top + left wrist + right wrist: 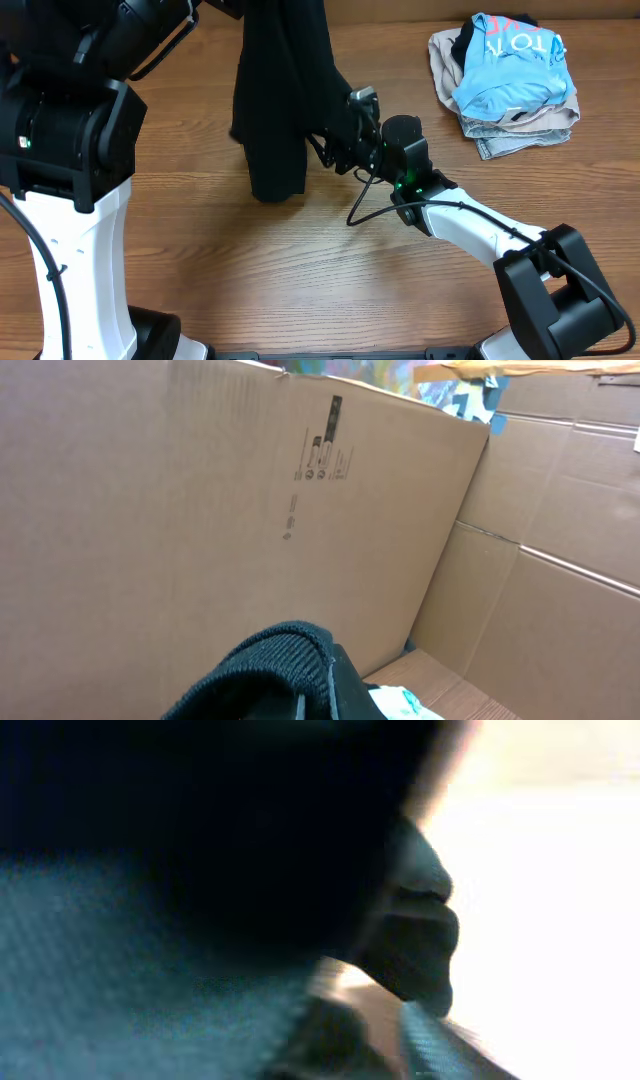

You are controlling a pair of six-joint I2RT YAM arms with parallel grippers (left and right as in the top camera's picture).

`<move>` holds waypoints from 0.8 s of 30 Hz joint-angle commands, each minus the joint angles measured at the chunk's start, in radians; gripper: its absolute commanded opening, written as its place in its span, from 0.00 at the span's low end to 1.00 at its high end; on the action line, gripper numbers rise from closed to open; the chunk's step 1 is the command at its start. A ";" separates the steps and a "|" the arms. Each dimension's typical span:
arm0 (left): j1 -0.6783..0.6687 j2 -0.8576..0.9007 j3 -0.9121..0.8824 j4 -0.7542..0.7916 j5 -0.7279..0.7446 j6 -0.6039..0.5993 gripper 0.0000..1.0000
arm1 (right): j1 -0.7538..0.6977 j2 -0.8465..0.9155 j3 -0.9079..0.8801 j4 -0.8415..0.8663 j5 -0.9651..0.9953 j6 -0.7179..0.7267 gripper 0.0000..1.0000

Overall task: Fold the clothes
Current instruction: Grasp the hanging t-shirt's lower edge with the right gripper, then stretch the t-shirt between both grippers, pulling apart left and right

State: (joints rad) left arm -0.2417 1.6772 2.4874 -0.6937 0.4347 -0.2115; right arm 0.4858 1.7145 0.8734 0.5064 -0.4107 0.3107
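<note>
The clothes (283, 90), one limp black garment, hang down from the top edge of the overhead view, their lower end touching the table near the back middle. In the left wrist view a ribbed black hem (265, 665) drapes over my left gripper (312, 695), which is shut on it and held high. My right gripper (342, 135) is pressed into the garment's right edge, well above the table. Black cloth (150, 840) fills the blurred right wrist view and hides how the jaws stand.
A light blue shirt (510, 60) lies on beige folded garments (520, 125) at the back right. Cardboard walls (200, 510) stand behind the wooden table (250, 270). The left arm's white column (80, 260) and the right arm's base (560, 300) flank the front.
</note>
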 commanded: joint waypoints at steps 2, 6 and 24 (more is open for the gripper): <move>0.009 -0.016 0.023 -0.011 -0.043 -0.020 0.04 | 0.005 0.003 0.011 0.008 -0.227 0.024 0.15; 0.023 -0.015 0.023 -0.046 -0.107 0.007 0.04 | -0.013 0.000 0.011 0.000 -0.293 0.086 0.04; 0.270 -0.013 0.021 -0.314 -0.295 0.055 0.04 | -0.142 -0.434 0.041 -0.797 0.125 -0.025 0.04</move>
State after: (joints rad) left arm 0.0051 1.6775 2.4874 -0.9970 0.2199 -0.1993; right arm 0.3668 1.3708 0.8803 -0.2413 -0.4194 0.3294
